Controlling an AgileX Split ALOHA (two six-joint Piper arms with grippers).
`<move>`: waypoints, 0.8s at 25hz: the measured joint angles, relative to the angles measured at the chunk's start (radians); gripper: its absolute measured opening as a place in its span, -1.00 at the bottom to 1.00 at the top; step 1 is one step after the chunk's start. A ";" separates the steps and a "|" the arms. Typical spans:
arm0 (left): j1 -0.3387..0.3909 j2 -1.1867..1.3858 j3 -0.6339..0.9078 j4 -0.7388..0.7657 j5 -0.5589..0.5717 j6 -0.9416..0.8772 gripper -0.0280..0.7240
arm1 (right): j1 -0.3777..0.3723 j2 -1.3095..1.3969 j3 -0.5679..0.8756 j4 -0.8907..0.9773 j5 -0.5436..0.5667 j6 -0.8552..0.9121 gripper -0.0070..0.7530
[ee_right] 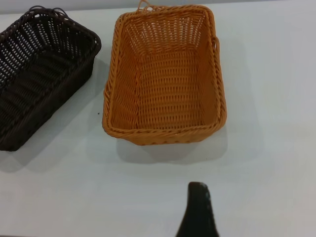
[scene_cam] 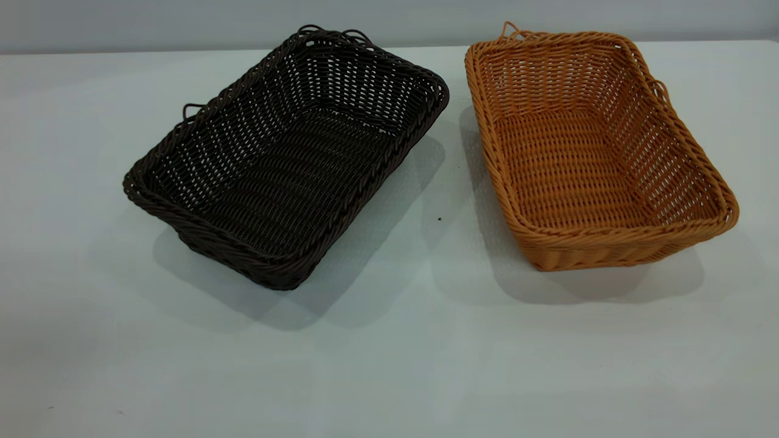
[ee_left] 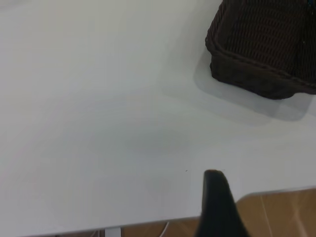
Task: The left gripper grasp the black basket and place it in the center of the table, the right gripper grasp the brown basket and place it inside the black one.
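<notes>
The black basket [scene_cam: 286, 158] stands empty on the white table [scene_cam: 389, 365], left of middle and turned at an angle. The brown basket [scene_cam: 584, 152] stands empty to its right, a gap between them. Neither arm shows in the exterior view. My left gripper [ee_left: 213, 174] shows as one dark tip near the table's edge, well away from the black basket's corner [ee_left: 261, 49]. My right gripper [ee_right: 197, 186] shows as one dark tip over bare table, short of the brown basket's near end [ee_right: 165, 79]. Both grippers hold nothing.
In the left wrist view the table's edge [ee_left: 276, 190] runs close to the gripper, with wooden floor beyond it. The black basket also shows beside the brown one in the right wrist view [ee_right: 39, 74]. A small dark speck [scene_cam: 439, 219] lies between the baskets.
</notes>
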 joint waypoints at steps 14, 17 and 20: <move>0.000 0.233 -0.031 0.040 -0.100 -0.071 0.15 | 0.000 0.235 -0.005 0.045 -0.056 0.006 0.40; 0.000 0.455 -0.058 0.042 -0.191 -0.071 0.19 | 0.000 0.418 -0.005 0.129 -0.155 -0.023 0.47; 0.000 0.672 -0.108 0.042 -0.278 -0.063 0.32 | 0.000 0.618 -0.005 0.258 -0.215 -0.125 0.50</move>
